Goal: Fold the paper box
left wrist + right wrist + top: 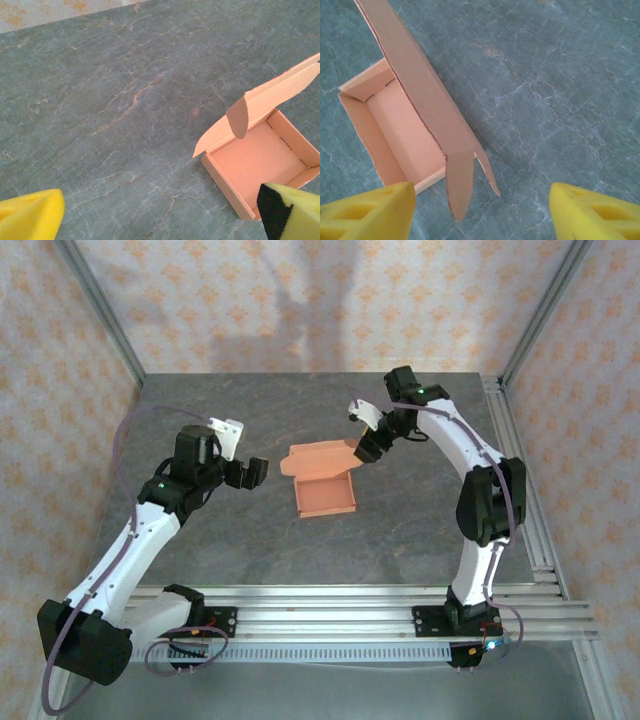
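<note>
Two arm bases are seen bolted to aluminium rails (330,605) at the near edge of a grey, marbled table (200,540). From the left base, the left arm (140,535) is stretched up and inward, its wrist turned towards the middle of the table. The left gripper (250,472) is held just left of the paper box (325,495), apart from it. Its yellow pads are spread wide in the left wrist view, and nothing is held between them (160,220).

The right arm (485,500) is raised from its base, bent at the elbow and folded back inward. The right gripper (366,450) is placed at the right end of the box's lid (318,457). In the right wrist view its pads (370,212) are set well apart, and nothing is clamped. Whether the lid is touched cannot be told.

One paper box is counted, salmon-orange, lying near the table's centre between the two grippers. Its tray (405,135) is open at the top and its single lid is raised at the far side. Side tabs stick out from the lid's ends.
</note>
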Available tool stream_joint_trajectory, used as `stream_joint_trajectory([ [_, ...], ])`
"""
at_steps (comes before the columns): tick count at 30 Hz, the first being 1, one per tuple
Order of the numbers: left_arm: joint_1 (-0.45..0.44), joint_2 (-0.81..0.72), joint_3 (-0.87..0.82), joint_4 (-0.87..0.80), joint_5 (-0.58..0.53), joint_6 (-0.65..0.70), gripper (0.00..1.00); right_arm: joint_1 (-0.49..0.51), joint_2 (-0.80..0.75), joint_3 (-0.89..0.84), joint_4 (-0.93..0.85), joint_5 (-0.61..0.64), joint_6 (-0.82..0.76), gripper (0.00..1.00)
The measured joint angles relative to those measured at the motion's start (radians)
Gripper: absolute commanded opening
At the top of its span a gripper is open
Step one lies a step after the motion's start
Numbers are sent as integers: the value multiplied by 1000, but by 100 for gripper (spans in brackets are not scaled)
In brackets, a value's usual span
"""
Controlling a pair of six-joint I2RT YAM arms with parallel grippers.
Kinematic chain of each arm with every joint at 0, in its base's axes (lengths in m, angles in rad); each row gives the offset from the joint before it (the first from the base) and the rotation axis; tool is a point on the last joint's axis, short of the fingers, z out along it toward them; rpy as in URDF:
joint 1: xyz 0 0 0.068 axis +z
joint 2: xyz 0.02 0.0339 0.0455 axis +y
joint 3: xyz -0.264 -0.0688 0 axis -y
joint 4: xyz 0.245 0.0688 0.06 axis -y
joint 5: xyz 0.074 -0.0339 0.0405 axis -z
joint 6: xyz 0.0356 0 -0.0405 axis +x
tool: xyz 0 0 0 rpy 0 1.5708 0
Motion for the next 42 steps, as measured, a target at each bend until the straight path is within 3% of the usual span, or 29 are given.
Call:
stream_joint_trajectory([
  [8, 0, 0, 0, 0, 0, 18, 100, -1, 90, 86, -98, -45, -90, 46],
  [17, 0, 1, 0, 0, 3, 18, 100, -1, 151, 142, -145, -48, -111, 37],
  [26, 0, 26, 0, 0, 14, 18, 100, -2, 180, 184, -178, -40, -123, 3],
  [35, -18, 101, 21, 3, 15, 26, 100, -2, 181, 195, -192, -32, -126, 0],
  [42, -34, 226, 68, 36, 57, 128, 97, -2, 174, 172, -171, -34, -126, 0],
])
